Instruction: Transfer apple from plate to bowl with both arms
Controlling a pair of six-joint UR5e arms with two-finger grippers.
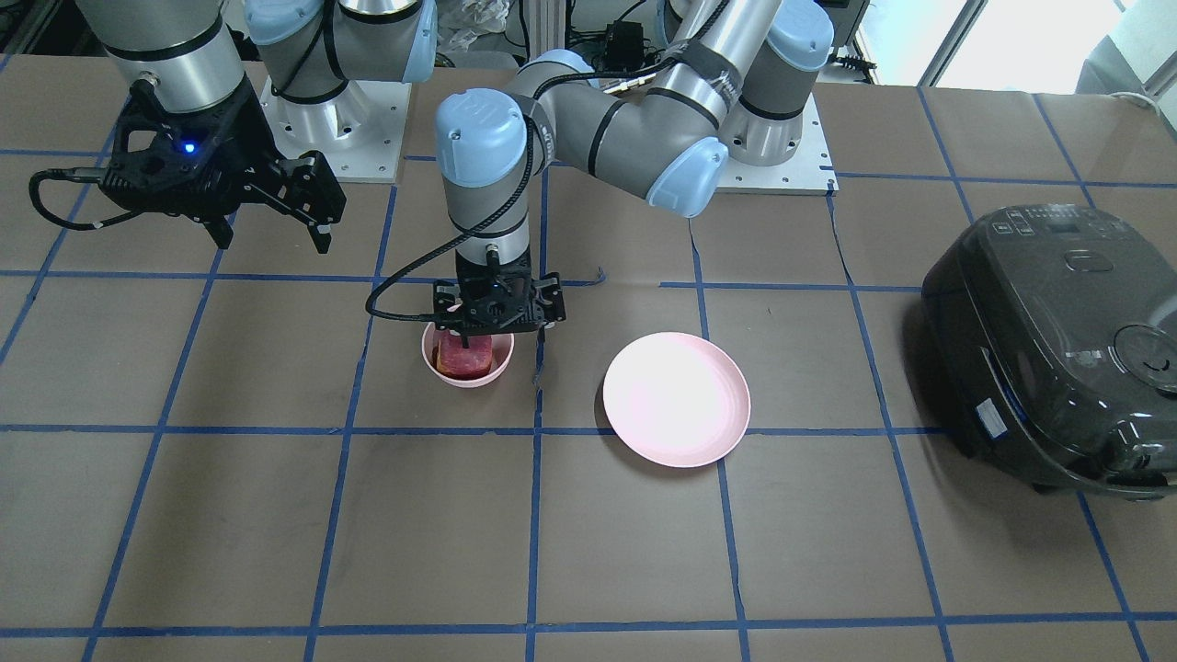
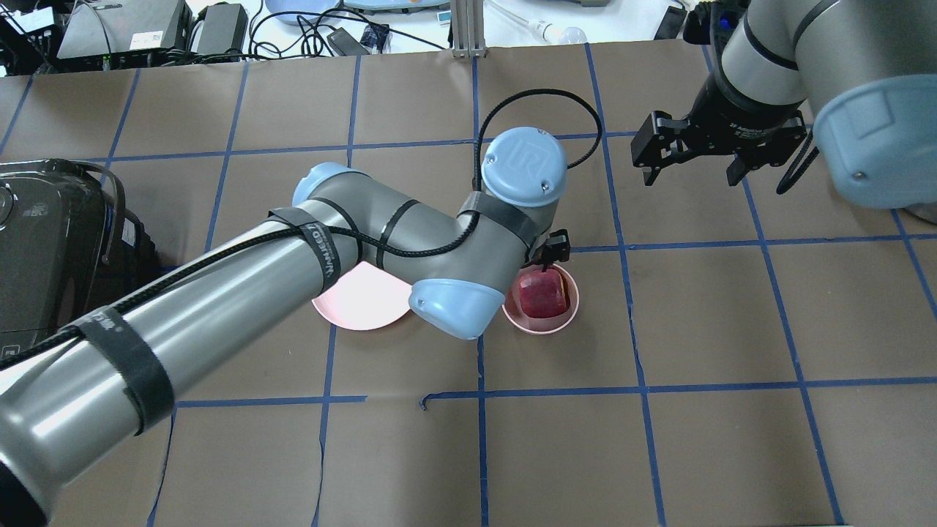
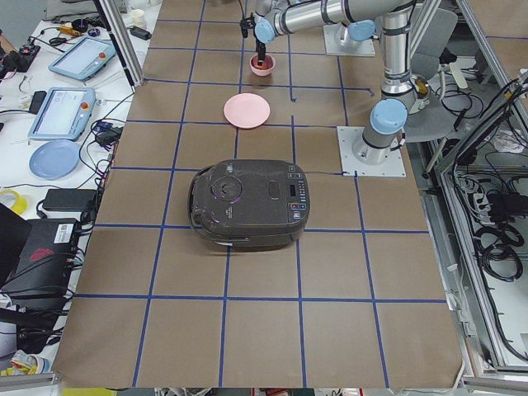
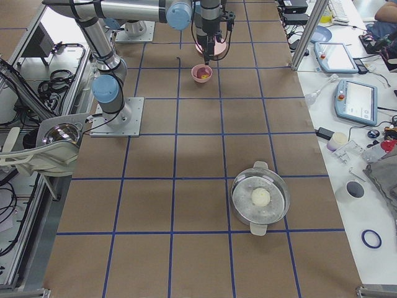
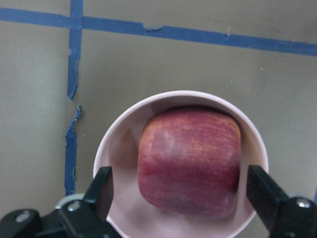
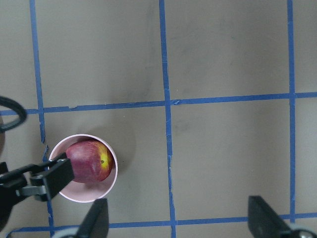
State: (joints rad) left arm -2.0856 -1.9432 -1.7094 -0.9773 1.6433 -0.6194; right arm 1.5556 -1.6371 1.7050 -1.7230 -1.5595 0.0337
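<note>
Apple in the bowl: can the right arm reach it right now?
Probably not from above: the left gripper hangs over the bowl, jaws open either side of the apple. Right gripper hangs aside, open.

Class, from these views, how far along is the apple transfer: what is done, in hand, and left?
Done: the apple sits inside the bowl and the plate is bare. In hand: nothing; the left gripper hangs open over the bowl, fingers either side of the apple without touching it. The right gripper is open, off to the side. Left: likely only lifting the left gripper away.
</note>
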